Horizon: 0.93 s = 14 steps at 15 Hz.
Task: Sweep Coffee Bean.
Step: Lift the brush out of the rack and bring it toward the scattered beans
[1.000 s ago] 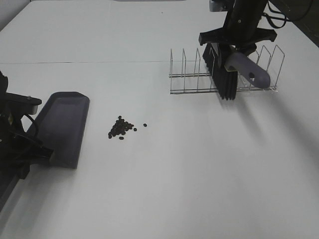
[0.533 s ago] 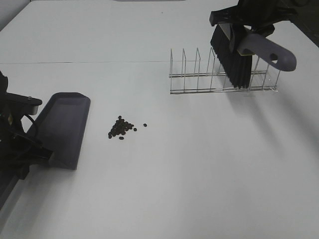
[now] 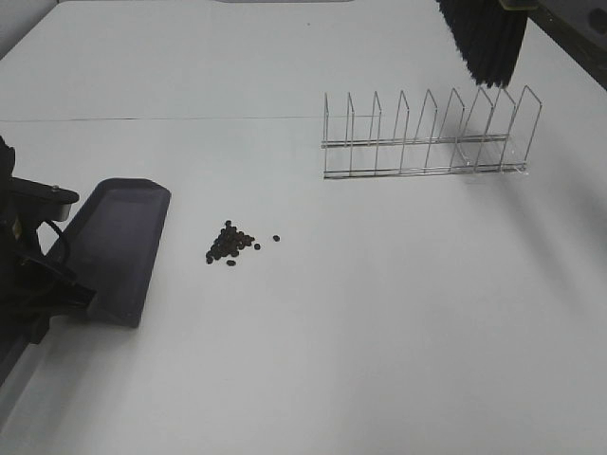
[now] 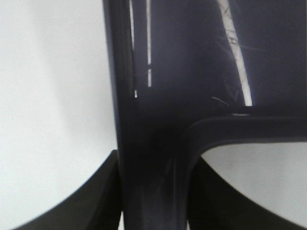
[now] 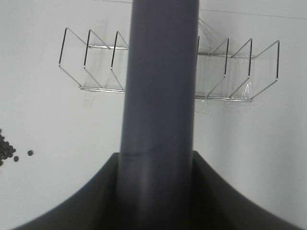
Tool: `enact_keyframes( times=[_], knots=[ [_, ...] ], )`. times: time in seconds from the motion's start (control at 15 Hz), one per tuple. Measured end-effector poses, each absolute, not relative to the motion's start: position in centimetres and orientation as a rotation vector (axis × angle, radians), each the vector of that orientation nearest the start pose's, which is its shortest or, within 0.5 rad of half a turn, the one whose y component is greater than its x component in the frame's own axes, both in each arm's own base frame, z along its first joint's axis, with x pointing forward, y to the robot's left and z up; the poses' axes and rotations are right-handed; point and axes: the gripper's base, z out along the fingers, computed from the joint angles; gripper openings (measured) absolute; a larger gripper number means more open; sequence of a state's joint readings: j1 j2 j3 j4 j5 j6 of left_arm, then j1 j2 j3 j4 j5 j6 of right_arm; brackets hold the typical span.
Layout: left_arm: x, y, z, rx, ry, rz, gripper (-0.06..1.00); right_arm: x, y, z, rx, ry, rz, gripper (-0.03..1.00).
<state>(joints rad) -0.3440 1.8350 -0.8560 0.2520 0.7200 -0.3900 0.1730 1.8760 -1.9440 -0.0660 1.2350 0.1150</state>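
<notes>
The coffee beans (image 3: pixel 230 245) lie in a small dark cluster on the white table, one stray bean just to its right; some show in the right wrist view (image 5: pixel 5 151). A dark dustpan (image 3: pixel 119 246) rests on the table left of the beans, its open side toward them. My left gripper (image 3: pixel 66 292) is shut on the dustpan's handle (image 4: pixel 148 163). My right gripper (image 5: pixel 160 191) is shut on the brush's grey handle (image 5: pixel 160 86). Only the brush's black bristles (image 3: pixel 488 38) show at the top right in the exterior view, raised above the rack.
A wire rack (image 3: pixel 427 142) with several upright dividers stands on the table at the back right, below the brush; it also shows in the right wrist view (image 5: pixel 96 67). The table's left edge runs beside my left arm.
My right arm has lifted the brush up out of the rack and toward the back right, so the handle and gripper have left the exterior view. The dustpan has barely shifted.
</notes>
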Motion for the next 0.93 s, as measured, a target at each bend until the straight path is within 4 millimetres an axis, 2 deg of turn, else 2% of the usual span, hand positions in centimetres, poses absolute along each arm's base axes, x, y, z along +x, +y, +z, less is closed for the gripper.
enact_keyframes(
  times=[0.2, 0.27, 0.53, 0.73, 0.93],
  knots=[
    [27.2, -8.1, 11.5, 0.244, 3.099, 0.268, 0.34, 38.0, 6.1, 36.3, -0.086, 2.674, 0.012, 0.37],
    [27.2, -8.1, 11.5, 0.248, 3.097, 0.272, 0.34, 36.0, 5.8, 35.2, -0.09, 2.732, 0.001, 0.37],
    [27.2, -8.0, 11.5, 0.258, 3.095, 0.278, 0.34, 31.8, 5.1, 30.6, -0.094, 2.859, -0.021, 0.37],
    [27.2, -8.0, 11.5, 0.266, 3.093, 0.281, 0.34, 30.0, 4.9, 26.0, -0.065, 2.923, -0.013, 0.37],
    [27.4, -7.8, 11.5, 0.317, 3.074, 0.321, 0.34, 29.3, 4.8, 23.9, -0.037, 2.935, 0.002, 0.37]
  ],
)
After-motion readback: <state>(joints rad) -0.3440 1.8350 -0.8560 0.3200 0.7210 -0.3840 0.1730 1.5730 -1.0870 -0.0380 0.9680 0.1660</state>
